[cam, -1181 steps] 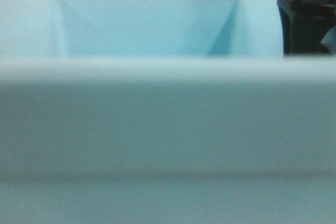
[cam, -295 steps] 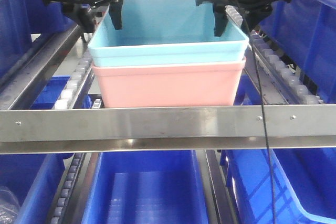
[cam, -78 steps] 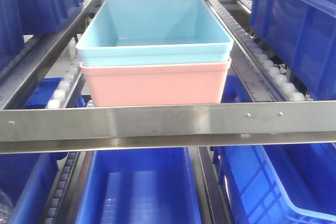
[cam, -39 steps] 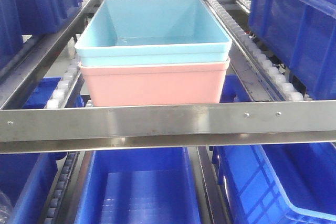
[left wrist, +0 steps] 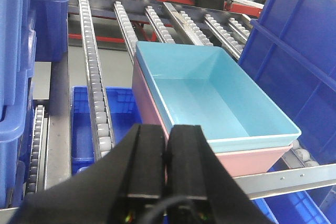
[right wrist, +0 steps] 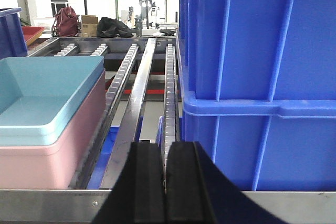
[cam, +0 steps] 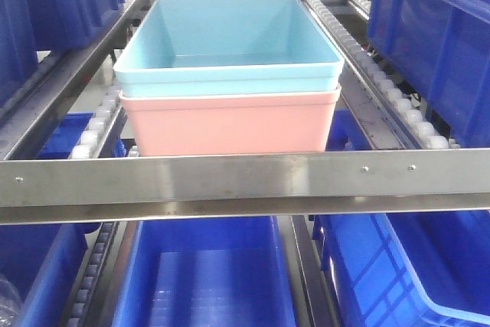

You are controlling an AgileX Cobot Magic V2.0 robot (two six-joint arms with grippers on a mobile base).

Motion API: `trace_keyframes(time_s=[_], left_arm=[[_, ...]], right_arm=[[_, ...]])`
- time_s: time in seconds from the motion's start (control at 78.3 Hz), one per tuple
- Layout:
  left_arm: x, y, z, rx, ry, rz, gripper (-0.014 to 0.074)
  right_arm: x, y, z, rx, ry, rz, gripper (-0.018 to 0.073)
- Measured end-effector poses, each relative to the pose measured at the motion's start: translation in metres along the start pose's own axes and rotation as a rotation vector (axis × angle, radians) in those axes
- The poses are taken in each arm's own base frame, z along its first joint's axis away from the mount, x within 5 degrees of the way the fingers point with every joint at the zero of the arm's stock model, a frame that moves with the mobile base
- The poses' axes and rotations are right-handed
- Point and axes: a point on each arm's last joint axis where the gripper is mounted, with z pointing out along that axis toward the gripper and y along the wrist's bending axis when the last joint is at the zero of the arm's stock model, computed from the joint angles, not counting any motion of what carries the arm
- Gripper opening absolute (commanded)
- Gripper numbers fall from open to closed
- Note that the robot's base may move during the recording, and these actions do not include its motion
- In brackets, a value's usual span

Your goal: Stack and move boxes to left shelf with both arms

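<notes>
Both arms gone from the stack since a few seconds back; light blue box (cam: pixel 230 44) nested in pink box (cam: pixel 230 120) sits on the left shelf (cam: pixel 245 178), at 12 o'clock behind its front bar, left end effector (left wrist: pixel 167 153) and right end effector (right wrist: pixel 164 177) each pressed together, empty; task looks done.

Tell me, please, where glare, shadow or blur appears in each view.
Front view: sharp; soft glare along the front bar, lower bins in shade. Left wrist view: sharp; shut left pincer dark, sheen inside the blue box. Right wrist view: bright background washed out, shut right pincer nearly black.
</notes>
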Motion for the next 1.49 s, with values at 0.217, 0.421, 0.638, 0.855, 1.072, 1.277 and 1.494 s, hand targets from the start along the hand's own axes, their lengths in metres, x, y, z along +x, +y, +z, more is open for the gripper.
trace_keyframes(time_s=[0.217,0.421,0.638,0.855,1.072,1.277,1.494], left_arm=[[0.000,0.000,0.000,0.000,0.000,0.000,0.0000],[0.008,0.001,0.002,0.004,0.018,-0.026,0.0000],[0.042,0.014,-0.008,-0.089,-0.047,0.003,0.0000],[0.089,0.031,-0.021,-0.242,-0.147,0.056,0.0000],[0.107,0.037,-0.022,-0.294,-0.134,0.065,0.0000],[0.107,0.037,-0.022,-0.294,-0.133,0.072,0.0000],[0.107,0.037,-0.022,-0.295,-0.132,0.075,0.0000]], right_arm=[[0.000,0.000,0.000,0.000,0.000,-0.001,0.0050],[0.000,0.000,0.000,0.000,0.000,-0.001,0.0050],[0.000,0.000,0.000,0.000,-0.001,-0.001,0.0050],[0.000,0.000,0.000,0.000,-0.001,0.000,0.0050],[0.000,0.000,0.000,0.000,-0.002,-0.002,0.0050],[0.000,0.000,0.000,0.000,-0.002,-0.002,0.0050],[0.000,0.000,0.000,0.000,-0.002,-0.002,0.0050]])
